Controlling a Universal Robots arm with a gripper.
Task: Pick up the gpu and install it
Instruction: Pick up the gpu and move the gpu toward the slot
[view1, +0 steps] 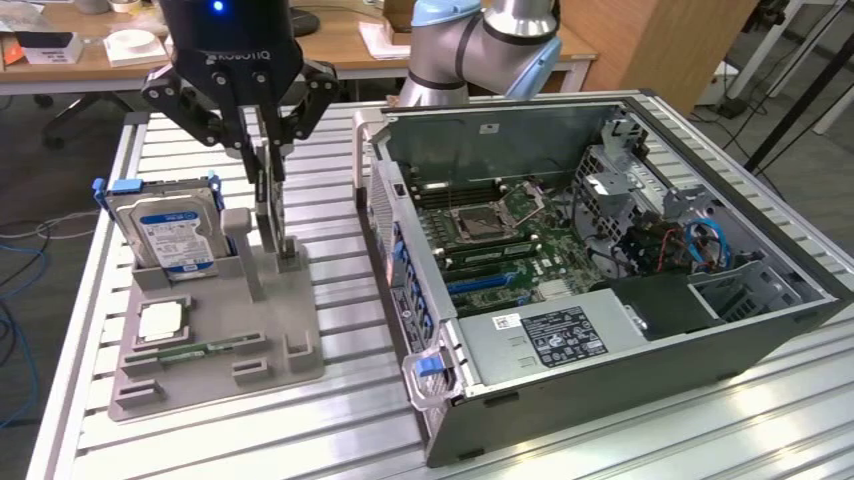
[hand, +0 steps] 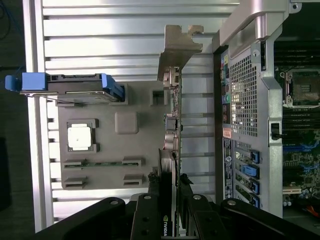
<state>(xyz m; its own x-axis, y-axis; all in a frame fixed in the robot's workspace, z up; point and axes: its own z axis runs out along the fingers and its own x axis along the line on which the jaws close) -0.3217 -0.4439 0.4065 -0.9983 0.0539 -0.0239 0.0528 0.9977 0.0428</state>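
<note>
Exterior view | upper left of frame: thin flat black gpu card (view1: 276, 215), silver bracket at one end, held on edge in the air above grey plastic holder (view1: 267, 322), top edge exposed for grasping | jaws clamped on that edge | open dark metal computer case (view1: 694, 360) just beside, the exterior view's right

arm (view1: 461, 45): silver-grey tubes, light-blue joint caps
gripper (view1: 267, 165): black linkage fingers, round pivot pins — white lettering (view1: 240, 57) on body
light (view1: 218, 8): blue, 12 o'clock from lettering
</note>
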